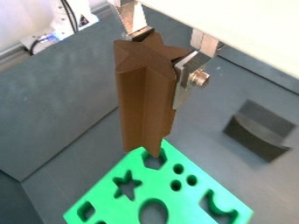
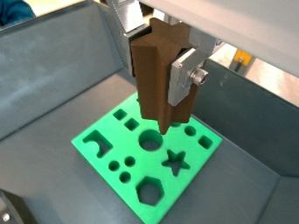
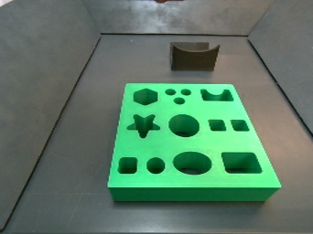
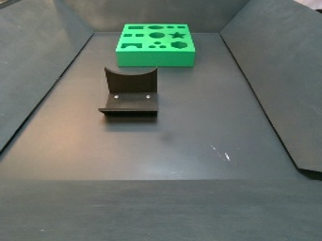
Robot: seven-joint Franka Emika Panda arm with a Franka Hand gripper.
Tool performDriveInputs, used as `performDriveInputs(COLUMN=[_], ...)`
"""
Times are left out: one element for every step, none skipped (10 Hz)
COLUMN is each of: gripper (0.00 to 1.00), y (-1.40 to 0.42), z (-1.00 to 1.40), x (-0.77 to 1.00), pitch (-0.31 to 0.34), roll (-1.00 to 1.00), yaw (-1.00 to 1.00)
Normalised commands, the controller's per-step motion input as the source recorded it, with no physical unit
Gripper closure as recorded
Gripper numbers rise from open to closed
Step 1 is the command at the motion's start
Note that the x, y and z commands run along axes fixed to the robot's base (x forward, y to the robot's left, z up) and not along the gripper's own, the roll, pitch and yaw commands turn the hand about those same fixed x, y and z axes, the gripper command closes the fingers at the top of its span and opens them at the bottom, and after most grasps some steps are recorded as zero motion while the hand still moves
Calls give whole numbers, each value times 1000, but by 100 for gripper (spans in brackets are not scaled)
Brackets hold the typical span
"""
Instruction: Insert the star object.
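Note:
My gripper (image 1: 160, 54) is shut on the star object (image 1: 145, 96), a tall brown prism with ridged sides, and holds it upright by its upper end; both wrist views show this (image 2: 162, 83). Silver fingers (image 2: 186, 77) press on two opposite sides. The prism's lower end hangs above the green board (image 1: 103, 199), apart from it. The board's star-shaped hole (image 2: 174, 161) lies open, as in both side views (image 3: 143, 125) (image 4: 178, 41). In the side views the gripper is out of frame; only a brown tip (image 3: 166, 2) shows.
The green board (image 3: 184, 189) (image 4: 154, 59) carries several holes of other shapes. The dark fixture (image 4: 130, 92) (image 3: 193, 57) (image 1: 260, 127) stands on the grey floor apart from the board. Grey walls enclose the floor on the sides.

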Motion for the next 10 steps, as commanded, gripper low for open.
performDriveInputs(gripper=[100,100,100,100,100,100,100,100,100,100], y=[-126,-177,-186,-317,-291,-111,-114,-100,-117,-357], z=[-1000,-1000,-1000,-1000,-1000,-1000,-691,-431,-326,-403], x=[-300,-266,-254,-143,-106,-103,-57,0,0,89], pitch=[0,0,0,0,-4,-49,-64,-73,-46,-3], roll=[39,21,24,31,56,216,369,484,500,500], yaw=[66,46,40,0,0,20,63,17,0,-11])
